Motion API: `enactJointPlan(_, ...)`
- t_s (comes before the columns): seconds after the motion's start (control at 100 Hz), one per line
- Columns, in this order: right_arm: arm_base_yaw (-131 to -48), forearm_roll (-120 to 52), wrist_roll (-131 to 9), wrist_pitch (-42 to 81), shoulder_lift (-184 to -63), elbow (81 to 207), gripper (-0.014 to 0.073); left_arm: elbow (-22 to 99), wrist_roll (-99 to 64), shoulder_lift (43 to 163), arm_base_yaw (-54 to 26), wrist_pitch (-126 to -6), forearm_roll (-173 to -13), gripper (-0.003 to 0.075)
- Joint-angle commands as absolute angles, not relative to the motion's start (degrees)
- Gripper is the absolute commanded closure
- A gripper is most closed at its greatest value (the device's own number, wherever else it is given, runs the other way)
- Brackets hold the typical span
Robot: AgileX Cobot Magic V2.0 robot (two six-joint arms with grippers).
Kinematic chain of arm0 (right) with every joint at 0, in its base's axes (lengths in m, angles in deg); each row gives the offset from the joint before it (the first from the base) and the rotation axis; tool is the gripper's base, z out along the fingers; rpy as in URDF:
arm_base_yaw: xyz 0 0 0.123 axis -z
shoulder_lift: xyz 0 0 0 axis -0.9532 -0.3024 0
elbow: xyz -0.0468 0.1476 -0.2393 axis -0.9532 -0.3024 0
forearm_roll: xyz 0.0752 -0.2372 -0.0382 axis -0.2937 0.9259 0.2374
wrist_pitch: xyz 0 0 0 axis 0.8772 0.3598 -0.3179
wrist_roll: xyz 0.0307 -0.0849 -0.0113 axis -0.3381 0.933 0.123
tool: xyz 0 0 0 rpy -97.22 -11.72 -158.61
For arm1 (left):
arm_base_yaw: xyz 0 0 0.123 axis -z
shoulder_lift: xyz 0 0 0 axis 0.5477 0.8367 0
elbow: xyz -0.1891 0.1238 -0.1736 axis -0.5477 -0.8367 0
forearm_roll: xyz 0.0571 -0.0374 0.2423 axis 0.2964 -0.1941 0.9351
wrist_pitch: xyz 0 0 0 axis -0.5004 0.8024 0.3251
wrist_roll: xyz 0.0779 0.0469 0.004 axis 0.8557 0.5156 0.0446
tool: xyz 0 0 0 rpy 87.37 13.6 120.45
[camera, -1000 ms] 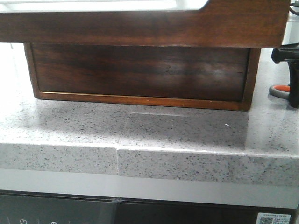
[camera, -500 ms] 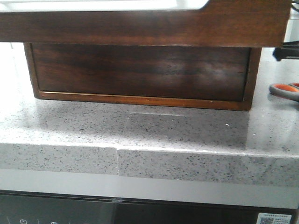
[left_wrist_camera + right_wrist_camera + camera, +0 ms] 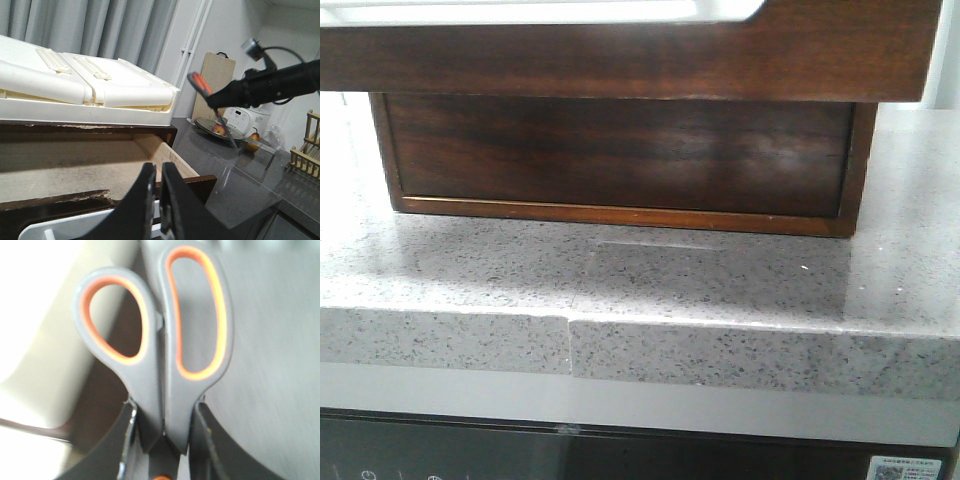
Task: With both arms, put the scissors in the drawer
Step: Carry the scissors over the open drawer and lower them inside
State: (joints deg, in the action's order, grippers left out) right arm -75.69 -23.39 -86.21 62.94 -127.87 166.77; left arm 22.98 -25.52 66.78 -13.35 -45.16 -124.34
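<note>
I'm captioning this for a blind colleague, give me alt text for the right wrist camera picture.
Close-up of the right gripper shut on the scissors, clamping them just below the grey handles, whose two orange-lined finger loops point away from the fingers. The background is blurred: a pale surface on one side, grey on the other.

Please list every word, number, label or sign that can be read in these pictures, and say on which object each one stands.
No text can be read.
Sticker on the dark panel below the counter: a square code and small print, too small to read.
White icons on the same panel: cut off by the picture edge.
Rice cooker panel: too blurred to read.
</note>
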Motion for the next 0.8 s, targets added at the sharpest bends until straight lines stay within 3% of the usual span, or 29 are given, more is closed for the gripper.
enactJointPlan(0.0, -78.11, -26.39, -82.1, 59.39, -126.81, 173.37, 0.0661, 24.9, -25.52, 67.14, -13.42, -47.47, -126.84, 0.074)
enactJointPlan(0.47, -104.89, -30.63, -61.5, 54.65, -135.97, 183.89, 0.0661, 24.9, -25.52, 67.14, -13.42, -47.42, -126.84, 0.074)
enactJointPlan(0.79, -110.63, -30.36, -54.1, 55.6, -146.68, 183.89, 0.0661, 24.9, -25.52, 67.14, -13.42, -47.33, -126.84, 0.074)
